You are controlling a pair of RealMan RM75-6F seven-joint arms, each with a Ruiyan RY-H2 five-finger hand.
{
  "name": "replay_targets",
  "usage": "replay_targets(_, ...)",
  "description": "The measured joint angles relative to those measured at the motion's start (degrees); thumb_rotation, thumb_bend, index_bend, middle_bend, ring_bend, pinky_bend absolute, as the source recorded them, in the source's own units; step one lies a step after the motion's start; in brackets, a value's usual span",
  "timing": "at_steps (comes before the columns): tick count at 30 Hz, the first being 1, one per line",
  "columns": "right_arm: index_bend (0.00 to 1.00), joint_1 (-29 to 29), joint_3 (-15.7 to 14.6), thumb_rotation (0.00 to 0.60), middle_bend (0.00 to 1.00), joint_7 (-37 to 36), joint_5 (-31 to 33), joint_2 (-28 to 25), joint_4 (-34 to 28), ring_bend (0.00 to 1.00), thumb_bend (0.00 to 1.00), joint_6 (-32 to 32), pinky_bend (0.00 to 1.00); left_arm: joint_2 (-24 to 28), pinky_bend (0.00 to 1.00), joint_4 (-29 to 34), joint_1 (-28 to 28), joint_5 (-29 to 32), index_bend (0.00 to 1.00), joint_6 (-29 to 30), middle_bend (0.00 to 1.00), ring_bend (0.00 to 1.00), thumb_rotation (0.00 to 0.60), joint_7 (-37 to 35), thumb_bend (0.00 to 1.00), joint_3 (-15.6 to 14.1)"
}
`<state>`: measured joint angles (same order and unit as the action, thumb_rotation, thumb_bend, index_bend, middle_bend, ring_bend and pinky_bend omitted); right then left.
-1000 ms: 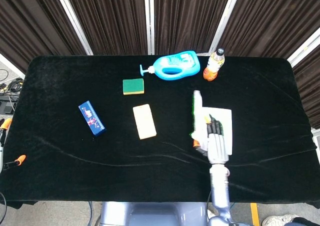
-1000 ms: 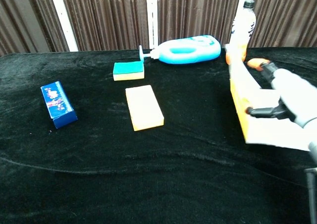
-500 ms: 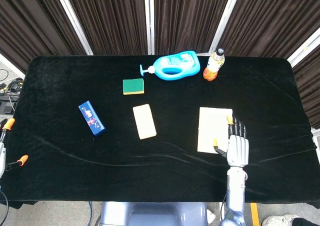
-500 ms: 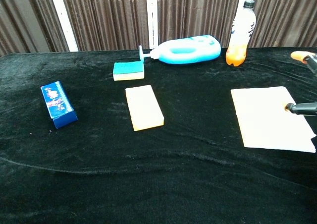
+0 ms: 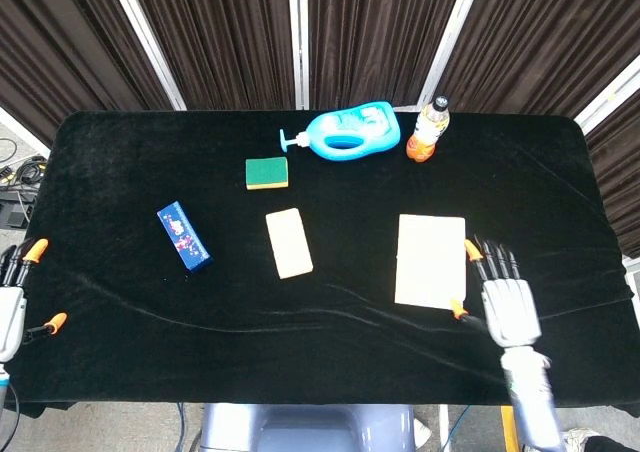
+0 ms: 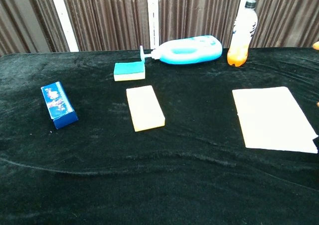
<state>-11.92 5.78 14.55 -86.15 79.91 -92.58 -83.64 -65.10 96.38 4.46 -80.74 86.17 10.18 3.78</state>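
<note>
Fingers of right hand (image 5: 508, 307) spread, holding nothing, just beside cream flat sheet (image 5: 430, 260) lying on black desk (image 5: 120, 152); left hand (image 5: 10, 307) likewise released at desk's edge, well apart from blue box (image 5: 184, 236).

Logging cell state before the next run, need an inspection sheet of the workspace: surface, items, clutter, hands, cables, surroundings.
Surface: table under black cloth, slightly creased near the front.
Items: flat white book lying closed at the right; pale yellow block near the middle; green and yellow sponge behind it; blue box at the left; blue pump bottle on its side at the back; orange drink bottle upright beside it.
Clutter: nothing seen.
Hands: right hand open, fingers spread, just right of the book, not gripping it; left hand at the table's left edge, holding nothing.
Cables: a few on the floor at far left.
Surroundings: dark curtains with white poles behind.
</note>
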Motion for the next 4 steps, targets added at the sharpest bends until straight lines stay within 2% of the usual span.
replay_targets(4, 0.0, 1.81, -1.69, 0.6, 0.0, -2.13, -2.87, -4.58, -1.11, 0.0, 0.2, -2.8, 0.0, -0.2, 0.0, -0.2, -0.66, -0.76, 0.0, 0.95, 0.0, 0.0, 0.6, -0.12, 0.1, -0.49)
